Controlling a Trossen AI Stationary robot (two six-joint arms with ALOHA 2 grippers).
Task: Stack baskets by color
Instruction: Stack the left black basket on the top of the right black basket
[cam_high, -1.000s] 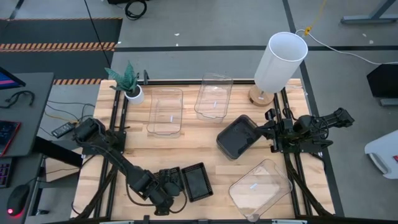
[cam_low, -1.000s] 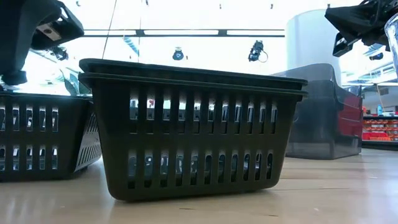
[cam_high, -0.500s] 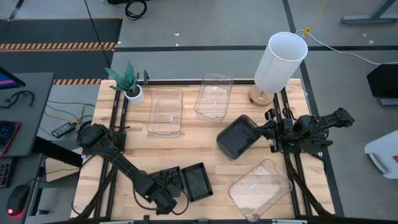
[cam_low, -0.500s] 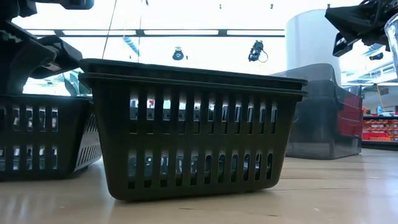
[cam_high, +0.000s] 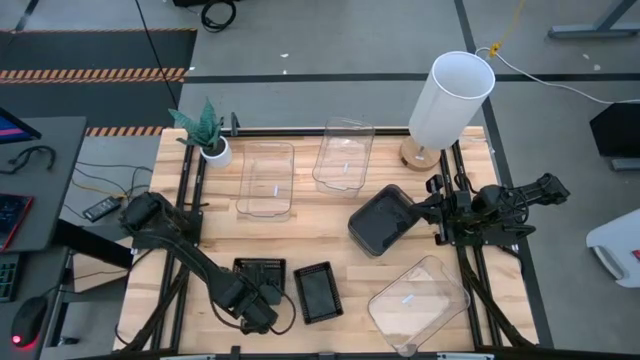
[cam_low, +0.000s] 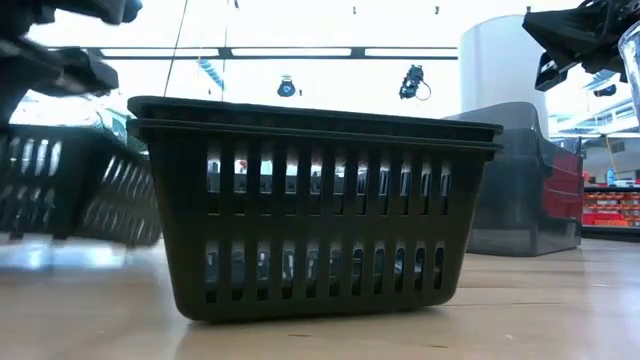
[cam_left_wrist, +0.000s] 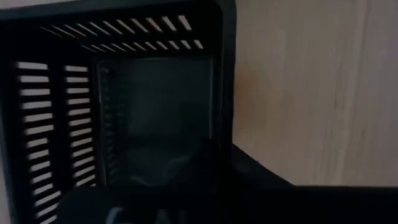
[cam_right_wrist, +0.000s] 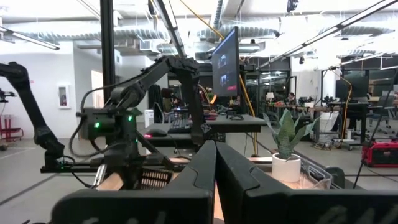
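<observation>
1. Your left gripper (cam_high: 258, 313) has its fingers clamped on the near rim of a black mesh basket (cam_high: 260, 277). The basket body reaches away from the fingers toward the counter's middle, and in the low view it hangs tilted, clear of the counter (cam_high: 320, 225).
2. The second black mesh basket (cam_high: 318, 292) stands just to the right of the fingers, apart from the held one. Its long axis runs roughly square to the held basket's, and the coming move looks like a short carry sideways and a drop in.
3. The left arm is far nearer; the right gripper (cam_high: 434, 213), fingers pressed together and empty, waits beside the smoky grey basket (cam_high: 381, 220), well apart.
4. A second ago your left fingers stood open over the basket, which sat touching its neighbour; now they have closed, lifted it and drawn it left.
</observation>
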